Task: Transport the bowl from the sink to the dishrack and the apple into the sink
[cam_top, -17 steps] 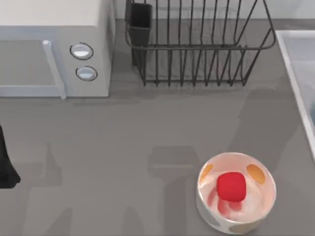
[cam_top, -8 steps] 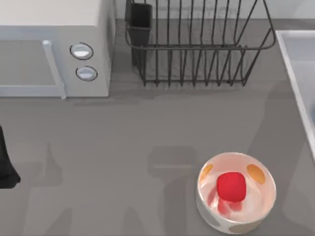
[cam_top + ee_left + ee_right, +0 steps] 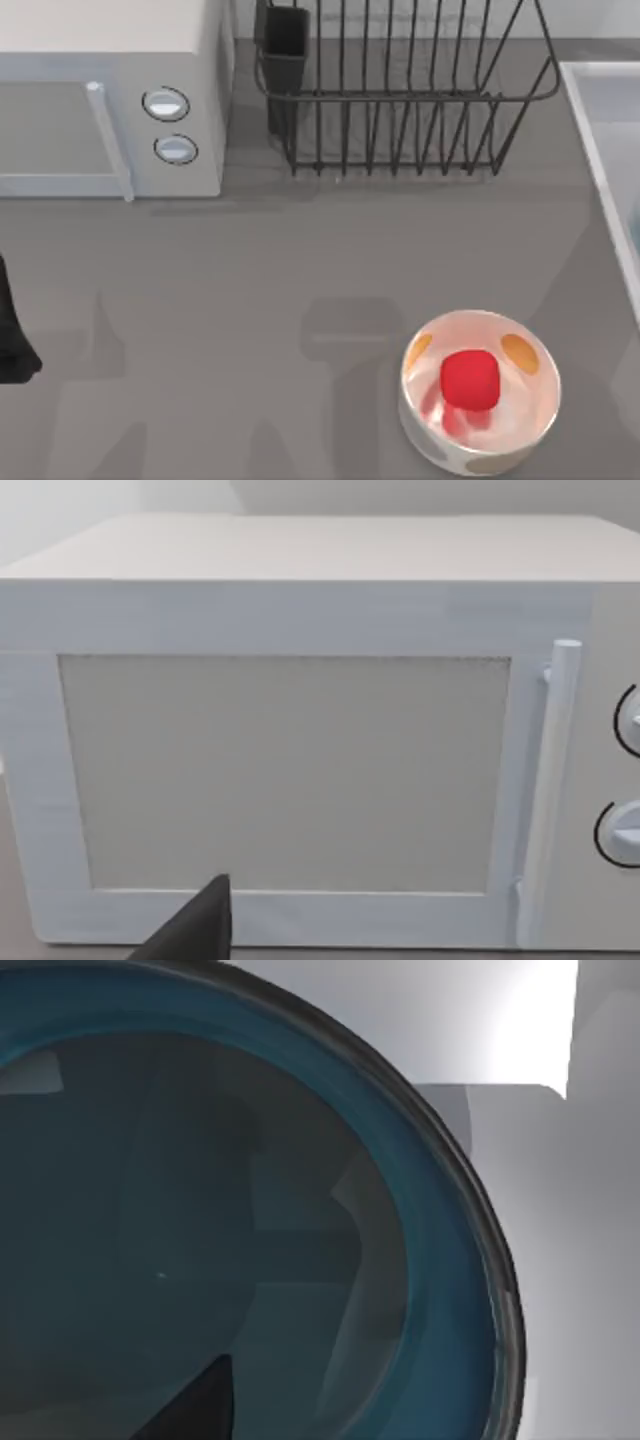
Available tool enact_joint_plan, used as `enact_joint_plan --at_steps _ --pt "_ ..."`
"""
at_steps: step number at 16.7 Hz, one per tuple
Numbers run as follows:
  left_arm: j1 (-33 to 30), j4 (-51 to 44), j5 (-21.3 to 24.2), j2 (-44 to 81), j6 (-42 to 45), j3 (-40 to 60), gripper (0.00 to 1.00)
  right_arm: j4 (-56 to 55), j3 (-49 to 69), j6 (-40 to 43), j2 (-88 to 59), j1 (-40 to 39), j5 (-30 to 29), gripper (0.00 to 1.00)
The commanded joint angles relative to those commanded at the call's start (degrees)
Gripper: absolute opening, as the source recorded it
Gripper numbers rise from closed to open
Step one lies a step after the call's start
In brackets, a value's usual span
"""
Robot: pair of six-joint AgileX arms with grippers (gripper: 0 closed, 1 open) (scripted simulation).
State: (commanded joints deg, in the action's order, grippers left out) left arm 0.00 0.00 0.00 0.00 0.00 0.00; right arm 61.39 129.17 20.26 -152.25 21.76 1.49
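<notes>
Teal bowl (image 3: 200, 1240) upright inside pale sink (image 3: 600, 120) at table's right; red apple (image 3: 470, 379) in spotted white bowl (image 3: 432, 425); black wire dishrack (image 3: 400, 90) at back.

Seen from above, the only change is the broad soft shadow (image 3: 585, 270) on the table (image 3: 300, 250) beside the sink (image 3: 597, 120): a second ago it lay darker and farther from the sink's rim, and it has since slid toward that rim and faded

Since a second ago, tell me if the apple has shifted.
No. In the top view the apple sits in the white bowl between its orange spots, at the same offset from the dishrack and the microwave as before.
</notes>
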Motion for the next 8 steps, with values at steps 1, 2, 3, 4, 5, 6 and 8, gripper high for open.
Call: enact_joint_plan --at_steps 1,2,3,4,5,6,8 --pt "0.0 0.0 0.0 0.0 0.0 0.0 1.0 -2.01 -0.93 -0.04 -1.02 -0.03 -0.02 1.0" --pt "0.0 0.0 0.0 0.0 0.0 0.0 1.0 -3.65 -1.7 -0.07 -1.91 -0.04 -0.03 1.0" --pt "0.0 0.0 0.0 0.0 0.0 0.0 1.0 -4.74 -2.25 -0.09 -2.56 -0.07 -0.05 1.0" --pt "0.0 0.0 0.0 0.0 0.0 0.0 1.0 -5.2 -2.49 -0.1 -2.85 -0.07 -0.05 1.0" --pt "0.0 0.0 0.0 0.0 0.0 0.0 1.0 -5.22 -2.5 -0.1 -2.86 -0.07 -0.05 1.0" --pt "0.0 0.0 0.0 0.0 0.0 0.0 1.0 -5.22 -2.5 -0.1 -2.86 -0.07 -0.05 1.0" --pt "0.0 0.0 0.0 0.0 0.0 0.0 1.0 -5.22 -2.5 -0.1 -2.86 -0.07 -0.05 0.92"
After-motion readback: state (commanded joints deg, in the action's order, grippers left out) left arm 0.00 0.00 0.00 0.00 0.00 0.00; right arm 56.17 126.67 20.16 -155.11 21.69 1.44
